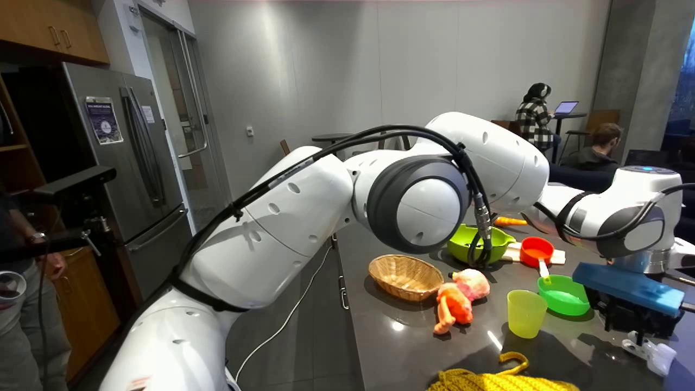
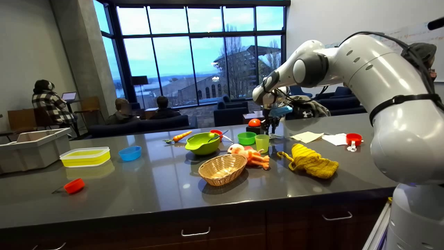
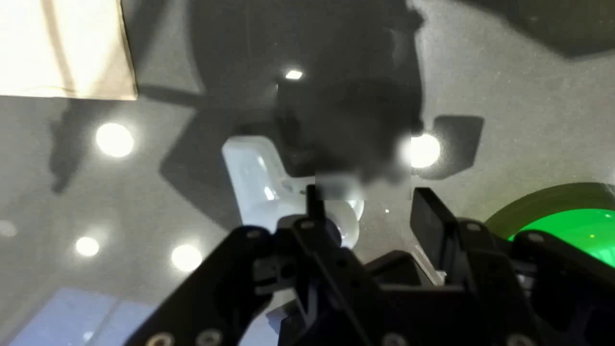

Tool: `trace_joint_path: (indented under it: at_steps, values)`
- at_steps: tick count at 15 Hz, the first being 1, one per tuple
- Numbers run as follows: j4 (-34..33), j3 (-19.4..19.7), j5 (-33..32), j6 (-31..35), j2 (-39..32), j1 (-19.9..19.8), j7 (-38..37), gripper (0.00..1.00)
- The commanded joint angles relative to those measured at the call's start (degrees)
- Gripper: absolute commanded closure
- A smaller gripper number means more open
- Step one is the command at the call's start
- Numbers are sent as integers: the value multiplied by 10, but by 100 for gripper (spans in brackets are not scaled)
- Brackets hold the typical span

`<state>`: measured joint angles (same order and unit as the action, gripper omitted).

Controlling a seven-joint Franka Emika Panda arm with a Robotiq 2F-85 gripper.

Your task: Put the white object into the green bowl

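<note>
White glossy knobbly object [image 3: 274,202], plastic by the look of it, is lying on the dark grey shiny countertop [image 2: 138,187], right under the black two-fingered gripper [image 3: 369,197], over on the far side in an exterior view. Fingers are spread apart with nothing pinched. My guess is they're open like that to straddle the knobby right end: it shows in the gap, with one finger overlapping the body in the wrist view (can't tell if it's touching). Seems a bit off-centre, so maybe shift left before closing. Two candidates for the drop: the small bright-green round bowl [image 2: 247,141], near the gripper and to its left, so probably a short carry, and the lime-green spouted bowl [image 2: 203,149], farther left. As for looks: milky white, slick highlights, chunky arm on the left, rounded lobes on the right, partly hidden.
</note>
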<state>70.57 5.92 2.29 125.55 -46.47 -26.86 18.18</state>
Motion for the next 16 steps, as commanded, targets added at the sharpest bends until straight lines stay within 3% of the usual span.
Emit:
trace_joint_path:
  at_steps: [1, 3, 5, 9, 10, 12, 16]
  values:
    - [-3, -1, 2, -16, 7, 1, -3, 79]
    - [-4, -2, 4, -17, 7, 0, -3, 94]
    - [-4, -3, 5, -17, 7, 0, -3, 100]
    - [-3, -2, 3, -16, 7, 1, -3, 100]
    - [-4, -1, 1, -18, 7, 2, -5, 74]
    - [-2, -2, 1, -13, 7, 0, 0, 68]
    - [-1, 0, 0, 0, 6, 2, -3, 42]
